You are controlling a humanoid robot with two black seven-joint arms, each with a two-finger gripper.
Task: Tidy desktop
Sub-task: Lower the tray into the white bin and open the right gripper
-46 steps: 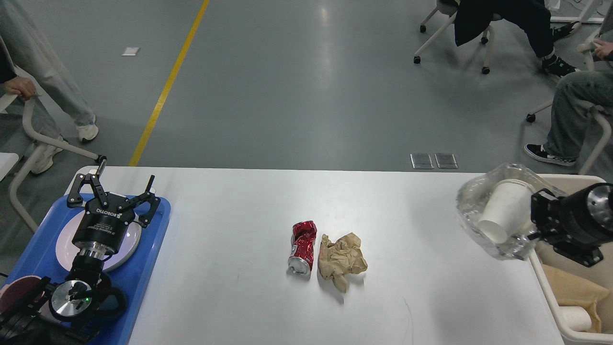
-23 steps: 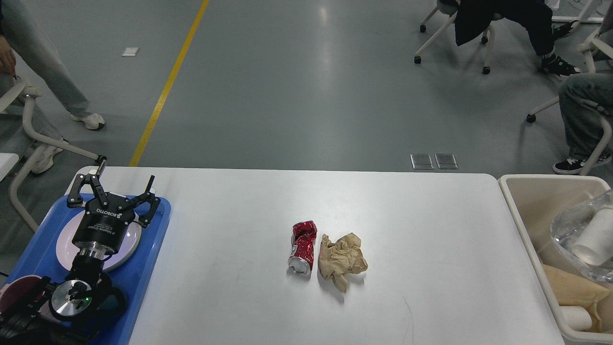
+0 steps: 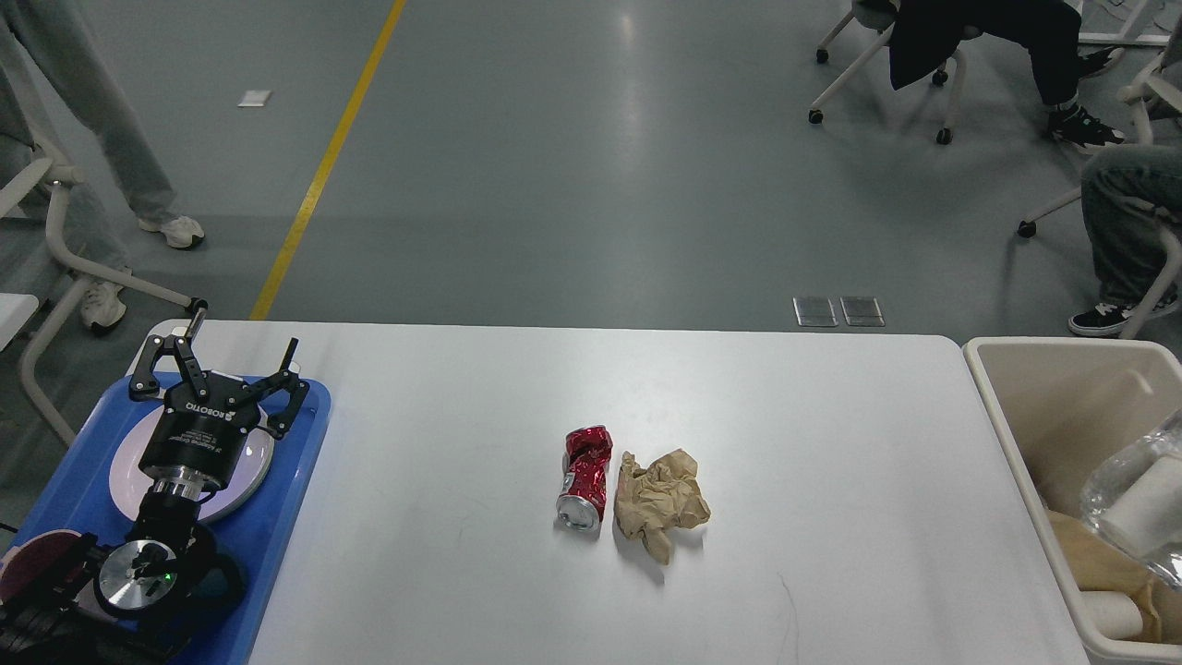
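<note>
Since a second ago our right arm has left the view, and the clear plastic bag with white paper cups (image 3: 1140,508) that it carried over the counter's right end is now being lowered into the beige plastic bin (image 3: 993,388). Our right tool is out of sight, but still holds the bag. Our left tool (image 3: 220,369) has not shifted: it hovers over the round pale plate (image 3: 129,471) on the blue plastic tray (image 3: 286,499), its two black fingers spread wide and holding nothing.

We use the crushed red aluminium can (image 3: 584,477) as our landmark. It lies on the large white rectangular counter (image 3: 831,443), roughly at the counter's middle, its open silver end toward us. Just to the right of the can, touching it or nearly so, lies the crumpled brown paper wad (image 3: 660,501). Far to the right of the can stands the bin, off the counter's right edge; far to the left of the can sits the tray, with our left tool above it.

We judge one drop into the bin to be still under way, with the can and the paper left to clear. Once our right tool has lowered the bag and let it go, the next move calls for an arm to reach the middle of the counter with its tool spread, settle on one of the two pieces, and close without dragging the neighbour along. The paper is nearer the bin, so our right arm seems the natural choice.
</note>
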